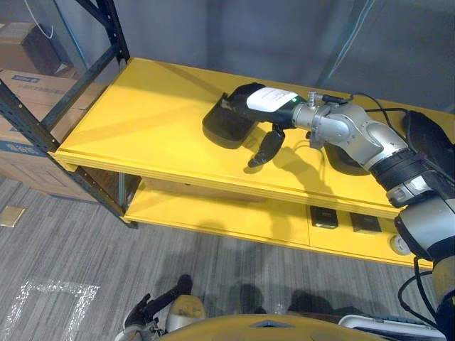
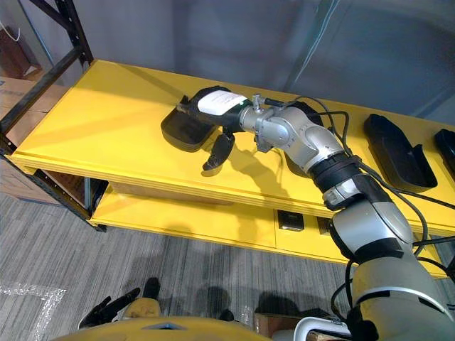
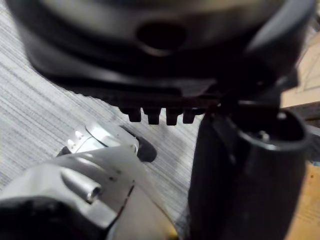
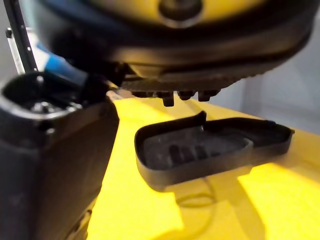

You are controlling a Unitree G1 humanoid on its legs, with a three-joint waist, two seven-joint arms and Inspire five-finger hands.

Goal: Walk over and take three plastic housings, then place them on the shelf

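Right hand (image 1: 271,99): you had it over the housing (image 1: 225,128); fingers, open.
Left hand (image 1: 152,307): your fingers were loose.

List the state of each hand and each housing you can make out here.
right hand: open, fingers reaching nearly level over the top shelf, holding nothing.
left hand: open, low above the floor, holding nothing.
housing by the right hand: lying hollow side up on the yellow shelf, not gripped.
housing further right: lying on the same shelf, untouched.
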